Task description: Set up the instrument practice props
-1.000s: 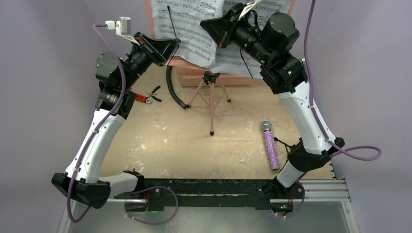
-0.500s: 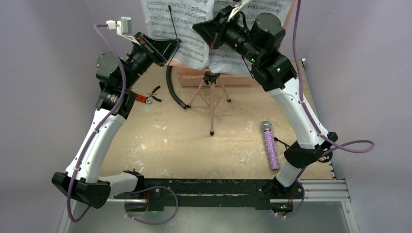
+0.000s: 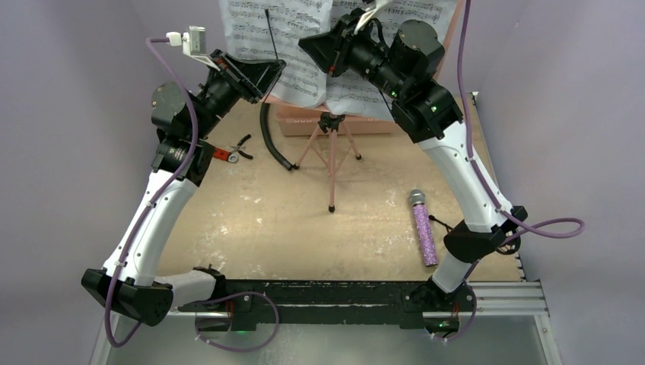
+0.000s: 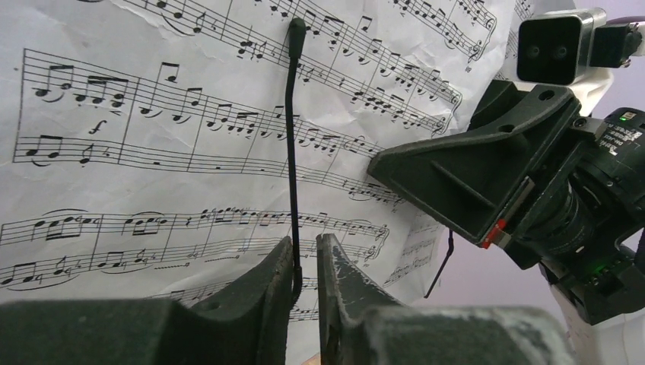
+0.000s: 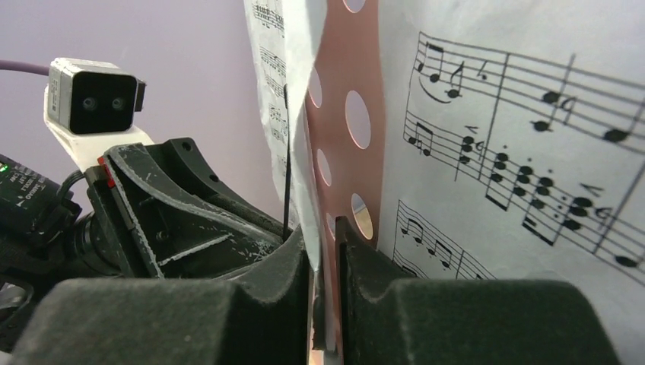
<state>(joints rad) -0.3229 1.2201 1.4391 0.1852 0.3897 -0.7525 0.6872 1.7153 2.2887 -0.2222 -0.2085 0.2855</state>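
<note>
The pink music stand (image 3: 331, 152) stands on tripod legs at the back middle, and its perforated plate (image 5: 354, 76) shows in the right wrist view. White sheet-music pages (image 3: 304, 30) lie against it. My left gripper (image 3: 266, 74) is slightly open around the stand's black page-holder wire (image 4: 291, 114), low on the wire, in front of a page (image 4: 152, 114). My right gripper (image 3: 318, 44) is slightly open around a page's edge (image 5: 316, 114) together with the plate's edge. The purple microphone (image 3: 423, 228) lies on the table at the right. The small black mic stand (image 3: 447, 226) is mostly hidden behind my right arm.
A pink box (image 3: 304, 122) sits behind the stand's legs. Red-handled pliers (image 3: 232, 152) and a black hose (image 3: 272, 144) lie at the back left. The two grippers are close together, left (image 5: 190, 205) and right (image 4: 456, 175). Purple walls close in the back and sides.
My right gripper has moved left and a little down with the page, closer to my left gripper. The pages have shifted left. My left gripper has stayed in place.
</note>
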